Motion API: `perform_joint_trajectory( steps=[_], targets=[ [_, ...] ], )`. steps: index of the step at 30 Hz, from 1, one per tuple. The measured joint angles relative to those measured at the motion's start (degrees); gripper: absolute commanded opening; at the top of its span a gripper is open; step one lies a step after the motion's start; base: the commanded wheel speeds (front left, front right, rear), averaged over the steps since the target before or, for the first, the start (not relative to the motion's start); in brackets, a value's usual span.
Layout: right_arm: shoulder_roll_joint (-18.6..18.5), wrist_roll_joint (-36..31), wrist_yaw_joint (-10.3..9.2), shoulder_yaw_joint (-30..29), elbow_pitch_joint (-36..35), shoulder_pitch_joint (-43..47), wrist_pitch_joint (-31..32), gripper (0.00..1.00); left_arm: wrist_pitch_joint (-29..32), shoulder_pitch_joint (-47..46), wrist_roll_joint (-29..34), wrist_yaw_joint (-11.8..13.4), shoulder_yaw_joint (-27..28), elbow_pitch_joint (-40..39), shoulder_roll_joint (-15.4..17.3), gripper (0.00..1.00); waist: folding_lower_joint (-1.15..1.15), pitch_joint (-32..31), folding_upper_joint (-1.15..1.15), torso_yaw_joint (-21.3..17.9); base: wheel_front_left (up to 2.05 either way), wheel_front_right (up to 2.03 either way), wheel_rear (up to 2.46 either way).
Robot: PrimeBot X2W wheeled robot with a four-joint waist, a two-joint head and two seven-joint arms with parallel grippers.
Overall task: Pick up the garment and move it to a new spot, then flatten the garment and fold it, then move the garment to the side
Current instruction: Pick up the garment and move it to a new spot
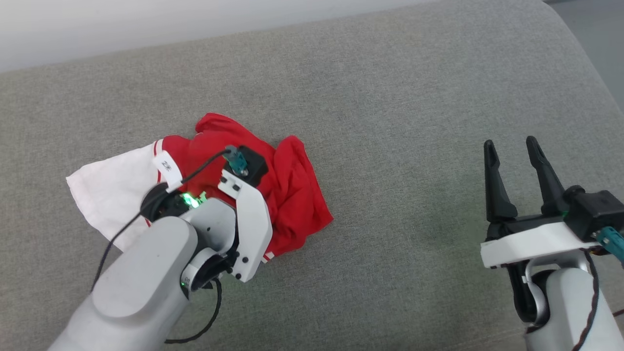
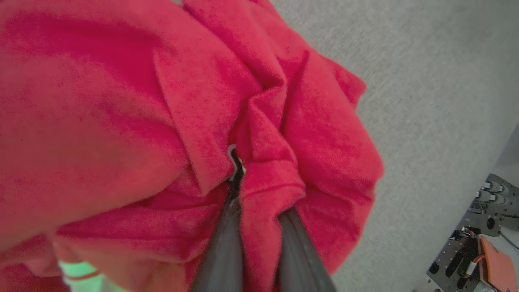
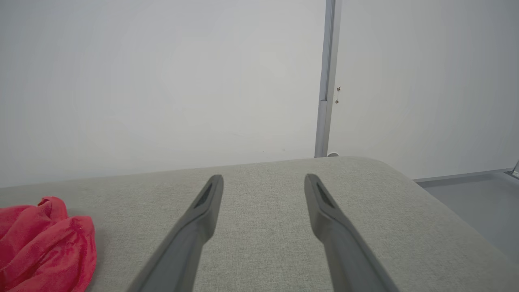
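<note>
Left gripper [image 2: 259,190] clamps a fold of the garment [image 1: 292,195] (heap directly under it); right gripper [image 1: 512,161] splayed empty, well apart rightward.

Can read almost nothing here. Found a single marking: a few dark characters on a small white tag [image 1: 165,168] wrapped around the black cable [image 1: 204,164] of the left arm, seen in the head view just over the red-striped sleeve edge of the garment [image 1: 292,195]. Printed slantwise along the tag, two or three characters at most, too small and tilted to name with any certainty. On the red folds of the garment in the left wrist and right wrist views, no legible print, number or brand.
</note>
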Motion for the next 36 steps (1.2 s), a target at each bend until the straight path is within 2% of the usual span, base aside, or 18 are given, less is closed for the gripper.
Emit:
perform_joint_trajectory(
  steps=[7, 8, 9, 10, 17, 27, 36],
  targets=[
    [-0.2, 0.1, 0.0, 2.2, 2.0, -1.3, -0.8, 1.0, -4.3, -1.3, -1.5, -2.0, -1.2, 9.1, -3.2, 0.0, 0.0, -0.5, 0.0, 0.9, 0.0, 0.0, 0.0],
    [-0.4, 0.1, 0.0, 2.4, 2.1, -1.5, -0.8, 1.0, -5.2, -1.8, -1.5, -2.1, -1.7, 9.9, -3.4, 0.27, 0.0, -0.6, 0.0, 1.1, 0.0, 0.0, 0.0],
    [-0.5, 0.1, 0.0, 2.5, 2.2, -1.7, -0.8, 1.0, -5.9, -2.1, -1.5, -2.5, -1.9, 10.8, -3.7, 0.87, 0.0, -0.8, 0.0, 1.4, 0.0, 0.0, 0.0],
    [-0.6, 0.1, 0.0, 2.6, 2.3, -1.7, -0.9, 1.0, -6.5, -2.4, -1.8, -2.5, -1.9, 11.8, -4.1, 1.0, 0.0, -1.0, 0.0, 1.7, 0.0, 0.0, 0.0],
    [-2.2, 0.4, 0.0, 2.6, 2.7, -1.5, -1.0, 1.0, -13.0, -3.6, -3.6, -3.0, -1.7, 12.5, -4.1, 1.0, 0.0, -3.5, 0.0, 4.4, 0.0, 0.0, 0.0],
    [-3.4, 0.9, 0.0, 1.7, 2.8, 1.0, -1.0, 1.0, -27.5, 0.2, -4.6, -2.9, 2.9, 7.6, 0.4, 1.0, 0.0, -7.7, 0.0, 8.6, 0.0, 0.0, 0.0],
    [-4.1, 0.9, 0.0, 0.0, 3.1, 3.8, -1.1, 1.0, -44.1, 10.1, -4.0, 1.9, 9.3, 1.9, 4.8, 1.0, 0.0, -11.3, 0.0, 11.7, 0.0, 0.0, 0.0]
  ],
)
